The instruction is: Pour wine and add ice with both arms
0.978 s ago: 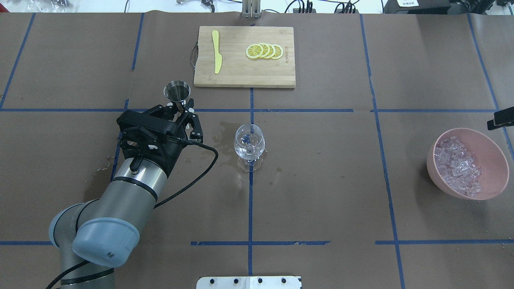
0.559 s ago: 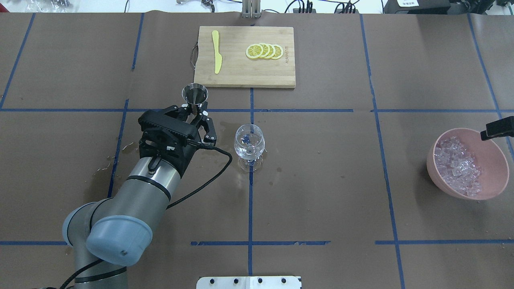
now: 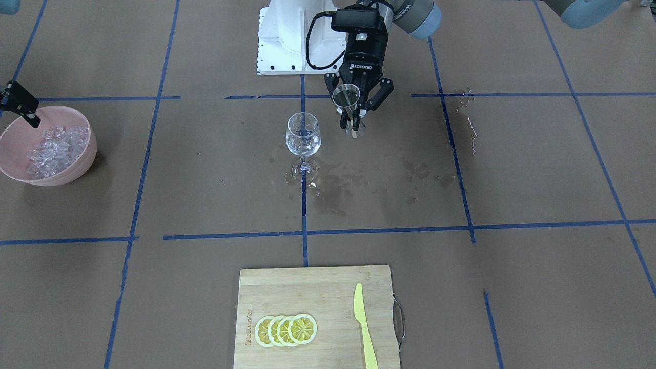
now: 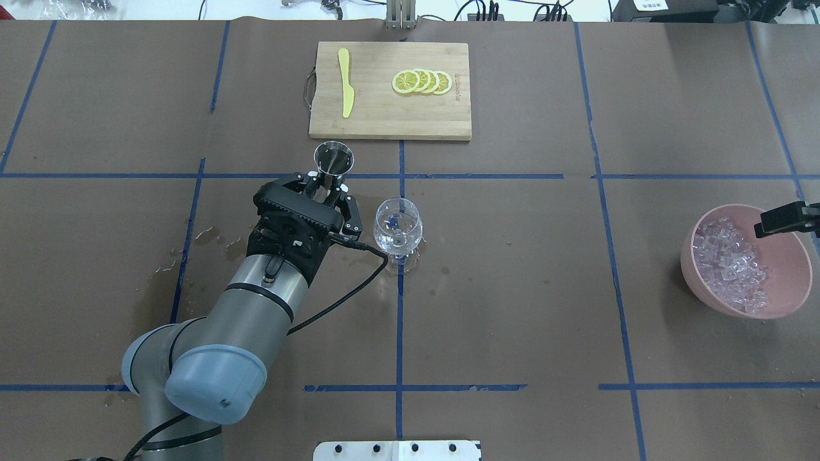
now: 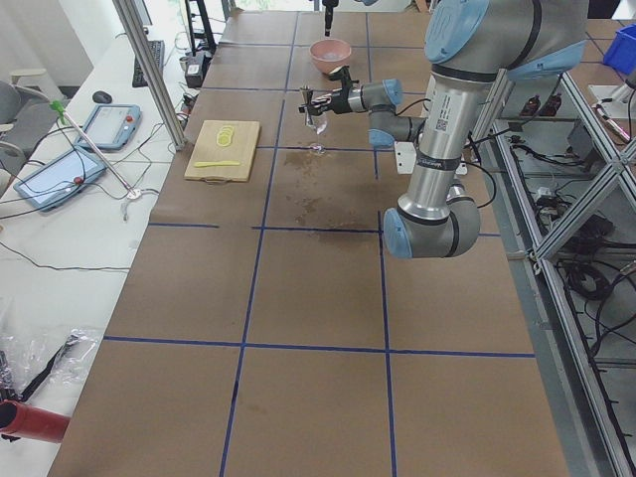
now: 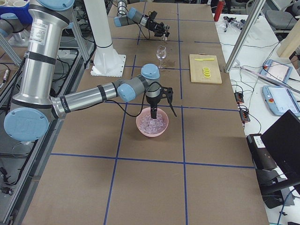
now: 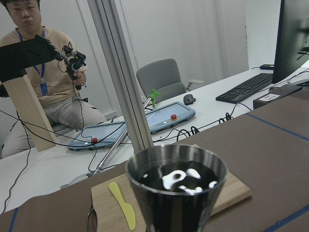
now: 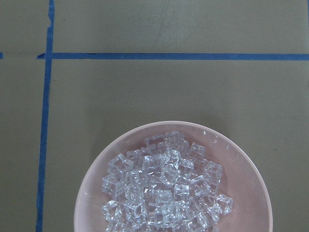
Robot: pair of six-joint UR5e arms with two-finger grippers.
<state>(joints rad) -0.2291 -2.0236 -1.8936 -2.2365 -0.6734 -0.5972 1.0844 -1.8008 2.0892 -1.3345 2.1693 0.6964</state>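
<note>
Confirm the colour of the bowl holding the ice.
The bowl is pale pink; the right wrist-mounted view shows it best.

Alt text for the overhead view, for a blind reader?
The left arm's end effector holds a metal cup upright beside a wine glass at the middle of the table. The right end effector hangs over a pink bowl of ice; a cutting board with lemon slices and a yellow knife lies beyond.
</note>
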